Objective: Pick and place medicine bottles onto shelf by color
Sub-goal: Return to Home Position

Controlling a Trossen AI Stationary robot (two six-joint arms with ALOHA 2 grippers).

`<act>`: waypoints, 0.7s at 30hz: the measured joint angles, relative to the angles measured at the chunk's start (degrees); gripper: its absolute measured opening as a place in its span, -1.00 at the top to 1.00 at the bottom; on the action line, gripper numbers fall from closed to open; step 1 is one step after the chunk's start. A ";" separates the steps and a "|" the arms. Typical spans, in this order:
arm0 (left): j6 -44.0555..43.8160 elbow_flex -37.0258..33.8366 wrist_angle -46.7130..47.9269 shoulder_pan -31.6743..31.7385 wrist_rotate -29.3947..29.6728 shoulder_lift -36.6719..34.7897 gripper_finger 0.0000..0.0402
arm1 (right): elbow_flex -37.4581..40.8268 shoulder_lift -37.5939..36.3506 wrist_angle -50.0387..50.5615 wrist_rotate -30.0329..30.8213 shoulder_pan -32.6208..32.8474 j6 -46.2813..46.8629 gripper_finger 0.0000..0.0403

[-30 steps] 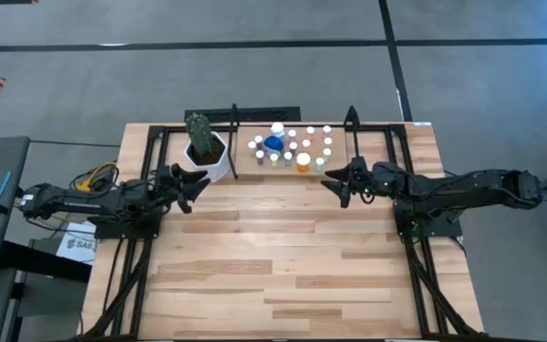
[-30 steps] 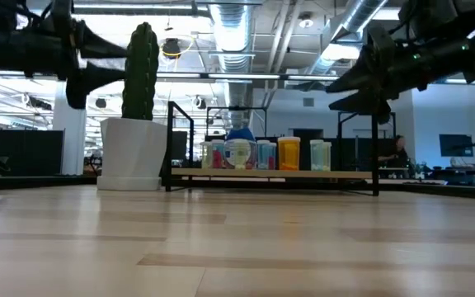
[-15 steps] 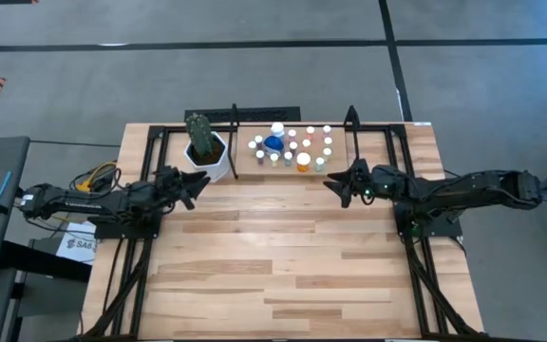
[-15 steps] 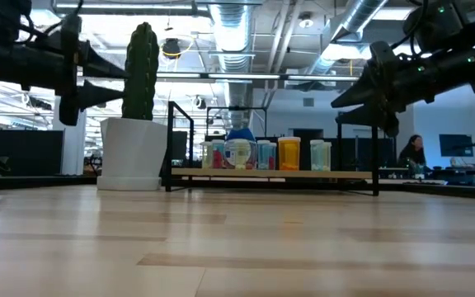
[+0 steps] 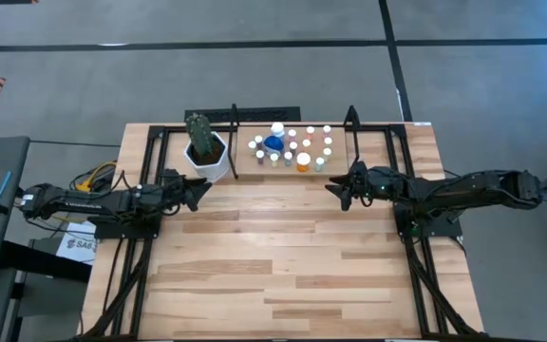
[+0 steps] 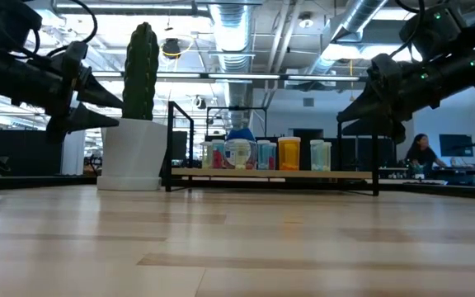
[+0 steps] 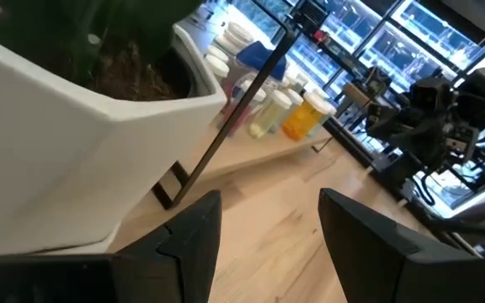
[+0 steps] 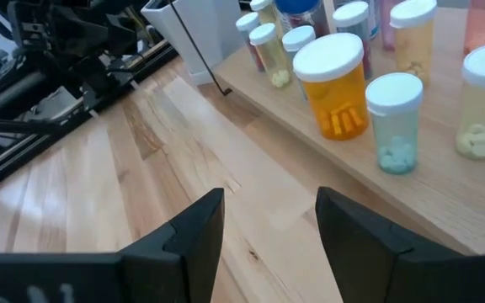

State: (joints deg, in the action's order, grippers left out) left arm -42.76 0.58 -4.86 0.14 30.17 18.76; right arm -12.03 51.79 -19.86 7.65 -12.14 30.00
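Drawn back a little from the shelf since a second earlier, the left claw and right claw hung low over the counter, fingers apart and nothing held. Beyond and between them the medicine bottles stood upright on the shelf at the counter's far edge, the right claw nearer them and the left beside the single cactus pot. Seen from above were one large blue bottle, one amber bottle and about fourteen small white-capped ones, too crowded for a sure tally.
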 joint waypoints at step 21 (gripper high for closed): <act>0.02 -0.02 0.02 0.00 -1.37 -0.40 0.07 | -0.02 -2.68 2.34 -0.07 0.13 0.00 -0.04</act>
State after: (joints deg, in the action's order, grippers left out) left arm -42.74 0.56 -4.84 0.14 28.80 18.36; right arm -12.05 49.11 -17.51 7.58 -12.01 30.00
